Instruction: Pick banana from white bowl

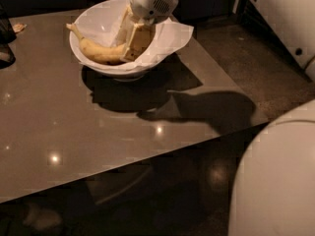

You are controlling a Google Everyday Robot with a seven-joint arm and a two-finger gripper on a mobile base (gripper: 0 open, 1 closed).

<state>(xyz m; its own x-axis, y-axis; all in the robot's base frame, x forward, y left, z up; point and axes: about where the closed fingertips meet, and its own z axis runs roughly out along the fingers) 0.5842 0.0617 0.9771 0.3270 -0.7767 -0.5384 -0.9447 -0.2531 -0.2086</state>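
Camera view: the white bowl (86, 66) is located at the far side of the tabletop (74, 132), and the banana (98, 52) is seen lying inside it on the crumpled paper liner (172, 36). The thin stem is pointed up and left toward the rim. The gripper (127, 51) is lowered into the bowl at the banana's thick right-hand end. The jaws are shut, but it cannot be told whether they are clamped on the fruit, because their tips and the banana's end overlap.

The following faults are judged possible from this position:

1. End grasp. Contact is made close to one end and not at the middle. If the banana is lifted from there, it is likely to be swung down by its free length, and it may be rotated out of the jaws.
2. Liner capture. The paper lies directly under and beside the tips. If it is pinched together with the fruit, the liner may be dragged out, or grip on the peel may be lost.
3. Bowl disturbance. The bowl rests on a small foot. If its inner wall is pressed sideways, it may be tipped or slid across the glossy tabletop.
4. Excess force. The soft fruit may be bruised or split.
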